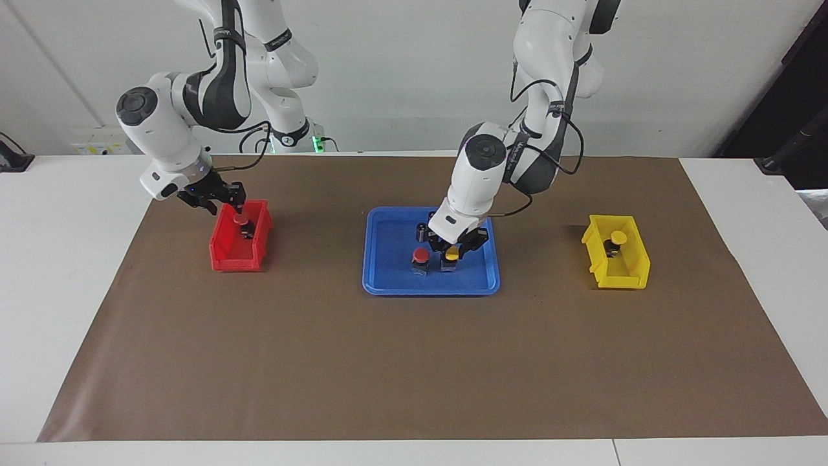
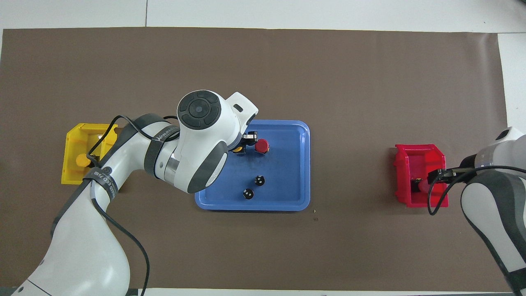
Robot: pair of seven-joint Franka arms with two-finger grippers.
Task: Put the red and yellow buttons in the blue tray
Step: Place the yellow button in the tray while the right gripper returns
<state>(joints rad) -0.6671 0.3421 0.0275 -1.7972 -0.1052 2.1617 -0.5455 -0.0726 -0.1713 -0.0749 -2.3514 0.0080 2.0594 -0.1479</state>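
Four buttons are accounted for. Going left to right in the facing view: the right tool (image 1: 228,202) is in the red bin (image 1: 240,248), open by a red button (image 1: 241,221). In the blue tray (image 1: 388,278) stands another red button (image 1: 420,255); the left tool (image 1: 460,246) straddles a yellow button (image 1: 452,254), grip unclear. The yellow bin (image 1: 622,270) holds the last yellow button (image 1: 618,238). Judged light, rigid plastic; smooth domed caps, so grasp the black blocky base.

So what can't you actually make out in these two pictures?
- Yellow button in the blue tray: the left gripper covers most of it in both views, so contact is unclear.
- Red button in the red bin: the right gripper sits at it; width of the jaw opening unreadable.
- Yellow bin, overhead: partly hidden by the left arm.
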